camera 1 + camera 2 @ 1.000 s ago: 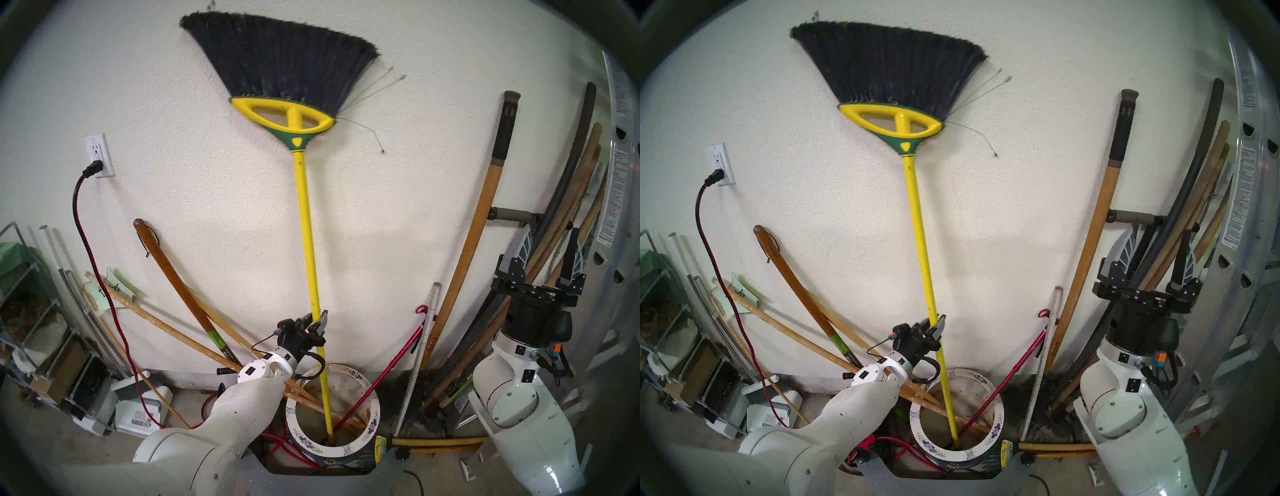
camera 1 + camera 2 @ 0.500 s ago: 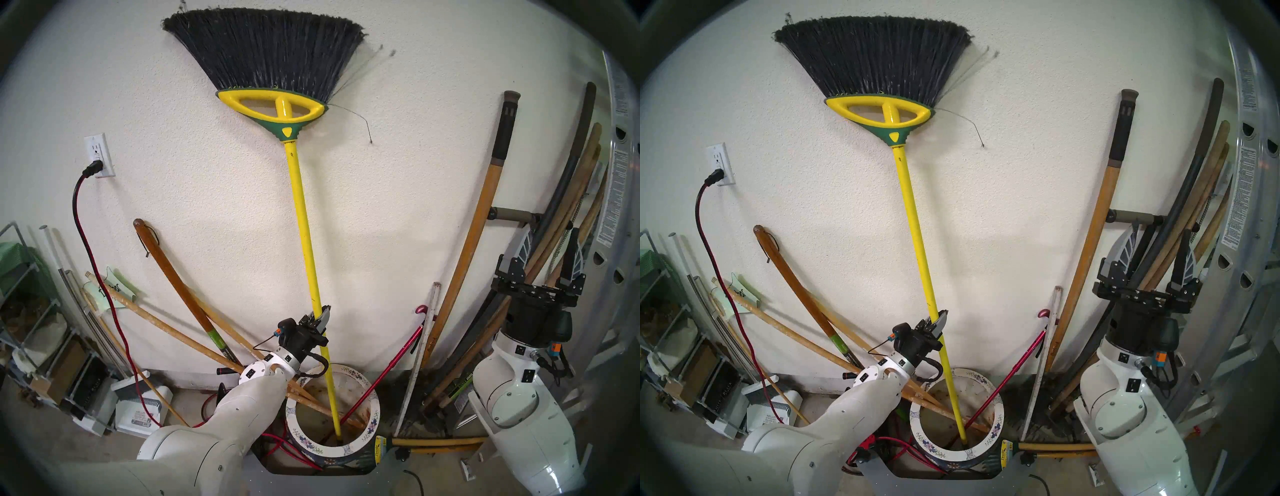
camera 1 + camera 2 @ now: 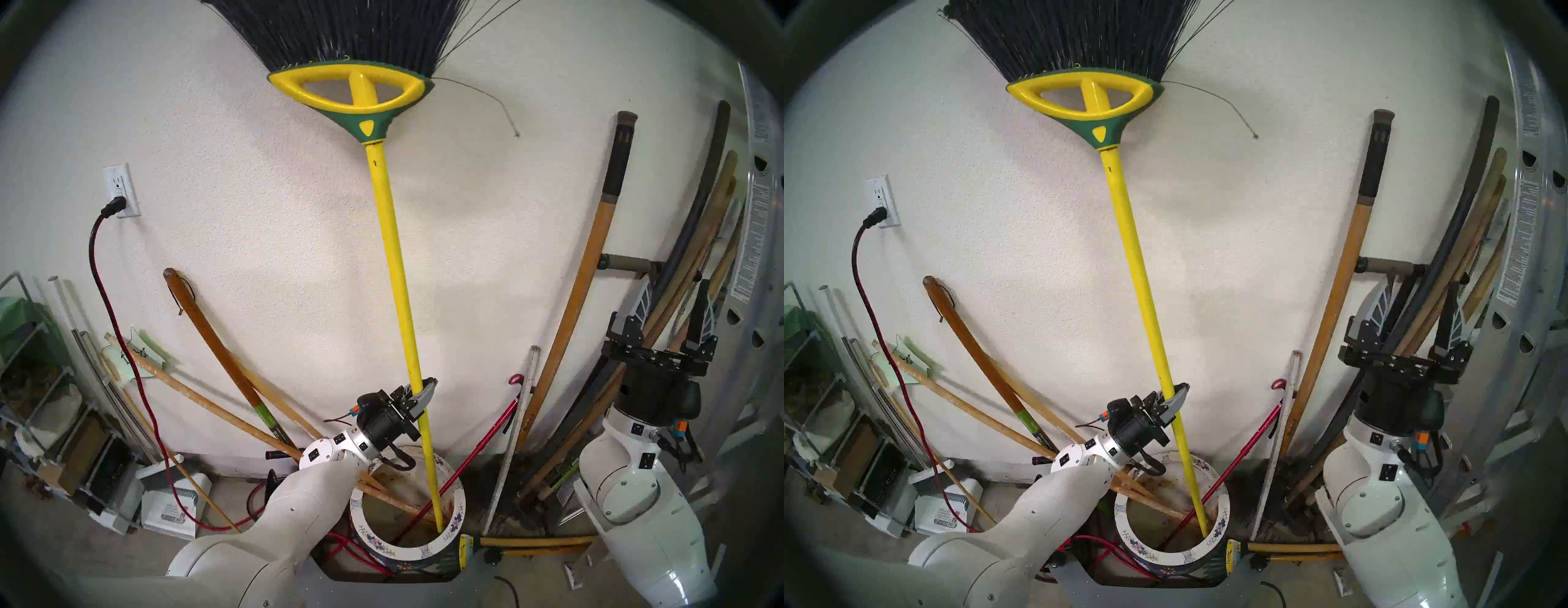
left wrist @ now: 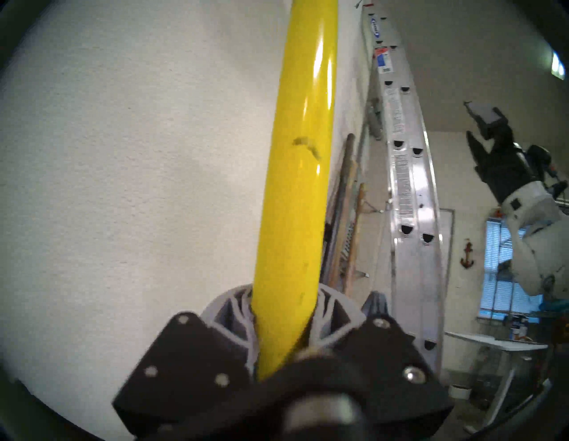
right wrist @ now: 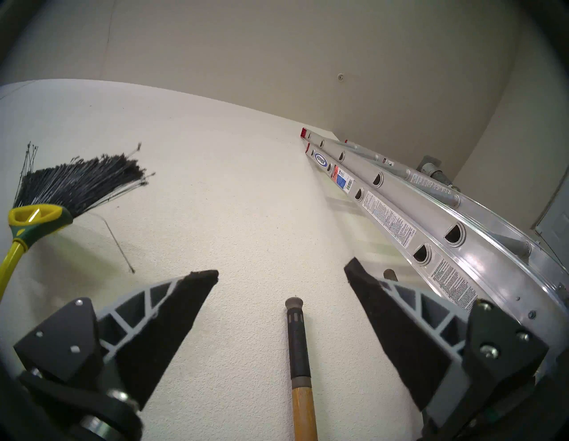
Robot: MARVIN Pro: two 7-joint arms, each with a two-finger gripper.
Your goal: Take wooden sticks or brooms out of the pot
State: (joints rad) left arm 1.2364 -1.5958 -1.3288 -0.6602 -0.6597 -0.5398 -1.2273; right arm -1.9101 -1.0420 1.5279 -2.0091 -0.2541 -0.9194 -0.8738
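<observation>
The broom [image 3: 399,276] [image 3: 1140,276] has a yellow pole, a yellow-and-green head and black bristles cut off by the top of the head views. Its lower end stands inside the pot [image 3: 407,552] [image 3: 1166,557], against the right inner wall. My left gripper [image 3: 422,392] [image 3: 1172,397] [image 4: 284,295] is shut on the yellow pole just above the pot. Tan wooden sticks [image 3: 203,403] and a brown one [image 3: 216,348] lean left out of the pot. A red cane [image 3: 479,450] leans right. My right gripper [image 3: 670,314] [image 3: 1416,314] [image 5: 280,274] is open and empty, raised at the right.
Several long tool handles [image 3: 585,276] and an aluminium ladder [image 3: 759,212] [image 5: 400,221] lean on the wall behind my right arm. A wall outlet [image 3: 121,191] with a black-and-red cord sits at left, above a wire shelf [image 3: 29,382] and boxes on the floor.
My left gripper closed on the yellow pole and moved right and slightly up with it. The broom head rose toward the top edge; the pole's foot slid to the pot's right side.
</observation>
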